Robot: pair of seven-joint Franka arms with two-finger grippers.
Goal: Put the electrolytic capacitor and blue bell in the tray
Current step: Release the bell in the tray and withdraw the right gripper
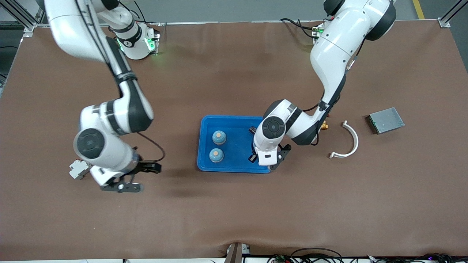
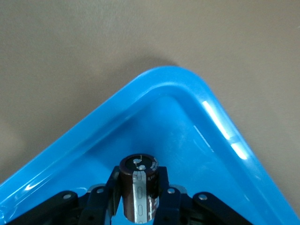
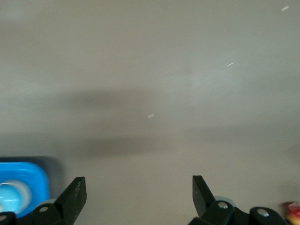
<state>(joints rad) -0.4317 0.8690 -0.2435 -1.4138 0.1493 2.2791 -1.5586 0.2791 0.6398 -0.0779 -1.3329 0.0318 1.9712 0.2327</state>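
Note:
The bright-blue tray [image 1: 236,146] lies mid-table. Two blue bells [image 1: 219,137] [image 1: 216,155] stand in it, toward the right arm's end. My left gripper [image 1: 265,162] is over the tray's corner toward the left arm's end. In the left wrist view this gripper [image 2: 138,177] is shut on the dark electrolytic capacitor [image 2: 138,190], held upright over the tray floor [image 2: 173,126] by the rounded corner. In the front view the hand hides the capacitor. My right gripper [image 1: 140,178] is open and empty over bare table toward the right arm's end; it shows in its wrist view [image 3: 138,187].
A white curved piece [image 1: 354,133] and a grey metal plate [image 1: 386,120] lie toward the left arm's end. A small brass part [image 1: 324,126] sits by the left arm's elbow. A small white-grey part [image 1: 79,169] lies beside the right hand.

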